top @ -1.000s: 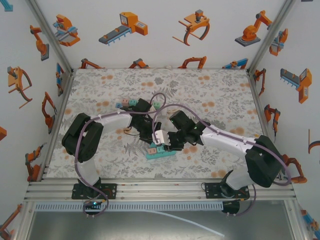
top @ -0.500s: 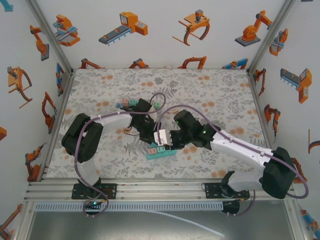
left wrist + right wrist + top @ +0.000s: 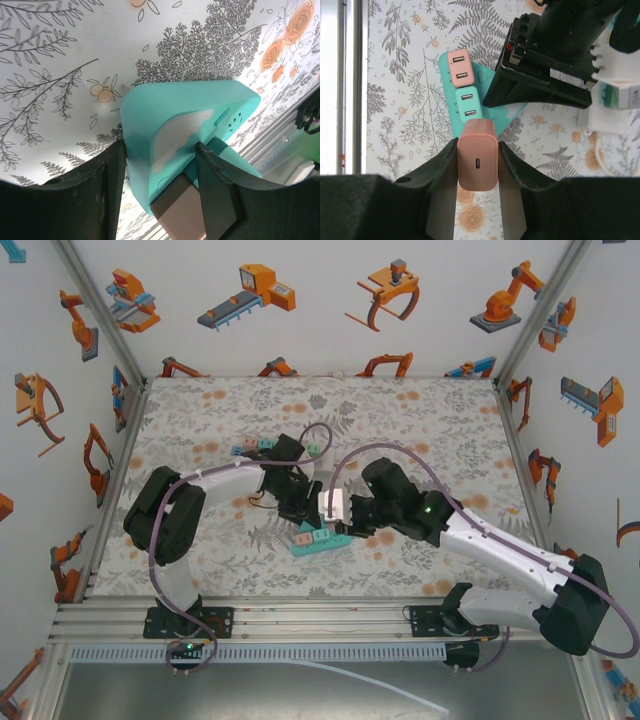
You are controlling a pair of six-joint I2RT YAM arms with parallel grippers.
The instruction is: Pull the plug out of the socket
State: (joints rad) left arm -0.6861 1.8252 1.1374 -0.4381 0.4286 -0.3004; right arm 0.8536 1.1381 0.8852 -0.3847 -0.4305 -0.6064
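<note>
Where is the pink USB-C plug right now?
In the right wrist view, the pink USB-C plug sits clamped in the right gripper, next to the teal socket strip that the left gripper grips.

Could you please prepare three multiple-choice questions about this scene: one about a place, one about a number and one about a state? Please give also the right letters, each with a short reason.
1. Where do the fingers of the left end effector sit?
A. on either side of the teal socket strip
B. on the back wall
C. on the metal rail

2. In the right wrist view, how many chargers sit on the strip?
A. none
B. two
C. five

3. What is the state of the right end effector?
A. wide open and empty
B. shut on a pink plug
C. shut on a cable

Answers:
1 A: the left wrist view shows the strip between its two fingers.
2 B: a pink charger and a teal charger stand side by side on it.
3 B: both fingers press against the sides of the plug.
</note>
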